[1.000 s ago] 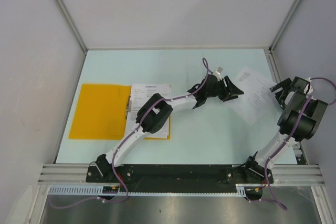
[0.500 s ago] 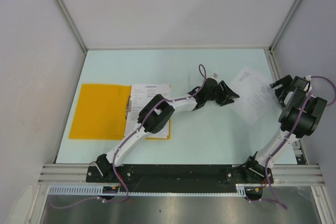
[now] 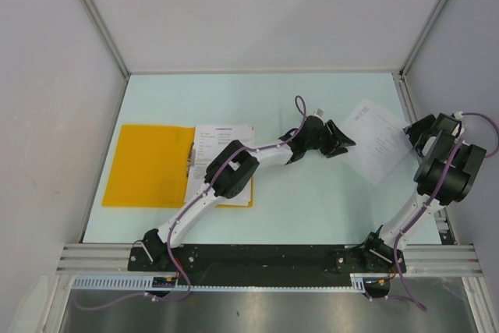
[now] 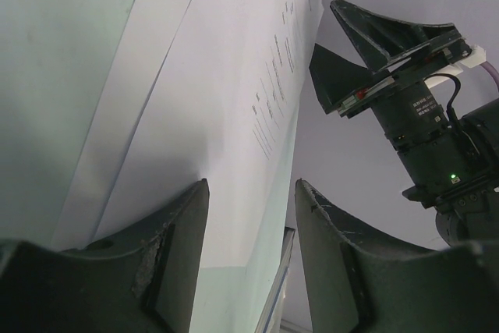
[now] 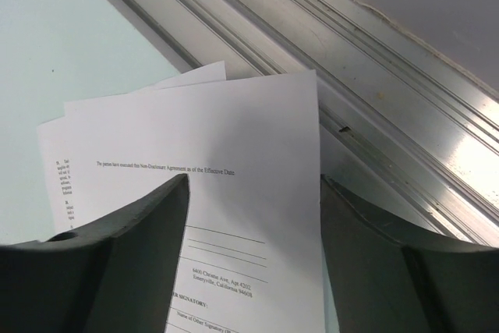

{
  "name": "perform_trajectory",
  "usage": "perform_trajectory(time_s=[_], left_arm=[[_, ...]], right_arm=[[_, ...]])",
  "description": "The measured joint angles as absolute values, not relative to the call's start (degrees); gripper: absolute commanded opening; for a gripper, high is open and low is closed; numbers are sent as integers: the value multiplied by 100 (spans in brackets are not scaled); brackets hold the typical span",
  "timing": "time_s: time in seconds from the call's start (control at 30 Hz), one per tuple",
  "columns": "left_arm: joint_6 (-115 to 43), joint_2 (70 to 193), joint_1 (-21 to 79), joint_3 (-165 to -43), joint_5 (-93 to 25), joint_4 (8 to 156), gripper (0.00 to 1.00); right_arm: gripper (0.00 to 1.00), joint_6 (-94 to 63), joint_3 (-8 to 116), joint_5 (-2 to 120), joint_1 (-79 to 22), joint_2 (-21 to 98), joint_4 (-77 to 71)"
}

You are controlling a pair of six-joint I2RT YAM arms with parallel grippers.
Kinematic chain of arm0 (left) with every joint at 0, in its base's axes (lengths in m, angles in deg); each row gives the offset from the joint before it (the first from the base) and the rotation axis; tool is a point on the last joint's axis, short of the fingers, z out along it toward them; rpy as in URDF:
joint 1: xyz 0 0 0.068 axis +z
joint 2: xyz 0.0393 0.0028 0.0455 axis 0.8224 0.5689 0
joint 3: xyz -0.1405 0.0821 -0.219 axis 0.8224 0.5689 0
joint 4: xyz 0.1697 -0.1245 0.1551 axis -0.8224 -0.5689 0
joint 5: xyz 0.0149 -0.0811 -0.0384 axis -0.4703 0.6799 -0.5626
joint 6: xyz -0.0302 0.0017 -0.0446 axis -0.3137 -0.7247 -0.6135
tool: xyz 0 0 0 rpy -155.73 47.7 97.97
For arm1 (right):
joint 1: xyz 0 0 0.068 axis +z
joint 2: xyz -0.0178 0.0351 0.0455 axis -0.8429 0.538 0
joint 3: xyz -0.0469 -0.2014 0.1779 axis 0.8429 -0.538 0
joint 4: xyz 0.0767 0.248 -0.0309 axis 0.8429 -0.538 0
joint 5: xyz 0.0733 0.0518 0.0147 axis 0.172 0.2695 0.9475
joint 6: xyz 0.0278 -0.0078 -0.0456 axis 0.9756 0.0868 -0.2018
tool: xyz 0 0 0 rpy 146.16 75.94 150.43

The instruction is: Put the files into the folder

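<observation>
The orange folder (image 3: 148,165) lies open at the left of the table (image 3: 312,200), and at least one printed page (image 3: 222,139) rests on its right half, partly hidden by the left arm. The rest of the job sits at the right: a small fan of loose sheets (image 3: 373,139) flat on the table. The left gripper (image 3: 343,136) is at their left edge and the right gripper (image 3: 419,132) at their right edge. Both have their jaws spread and hold nothing. Those sheets are not yet lifted, carried over or tucked in.

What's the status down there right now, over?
Left gripper and right gripper both open, empty, flanking the loose files. Open folder at left, one sheet on it. Left arm's elbow hangs over folder.
</observation>
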State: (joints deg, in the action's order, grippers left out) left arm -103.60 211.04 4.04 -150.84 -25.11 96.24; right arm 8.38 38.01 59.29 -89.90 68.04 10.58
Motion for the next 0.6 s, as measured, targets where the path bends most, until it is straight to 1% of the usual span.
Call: perform_trajectory(time_s=[0.33, 0.47, 0.53, 0.6], left_arm=[[-10356, 21104, 422, -15086, -2483, 9609, 54], [-10356, 21104, 435, -15086, -2474, 9609, 54], [-10354, 21104, 435, -15086, -2472, 9609, 54], [-10354, 21104, 435, -15086, -2461, 9609, 54]], right_arm=[[49, 746, 3801, 5787, -8937, 6723, 993], [35, 923, 3801, 6061, -8789, 6474, 912], [34, 991, 3803, 6183, -8728, 6397, 923], [28, 1043, 3805, 6235, -8704, 6388, 921]])
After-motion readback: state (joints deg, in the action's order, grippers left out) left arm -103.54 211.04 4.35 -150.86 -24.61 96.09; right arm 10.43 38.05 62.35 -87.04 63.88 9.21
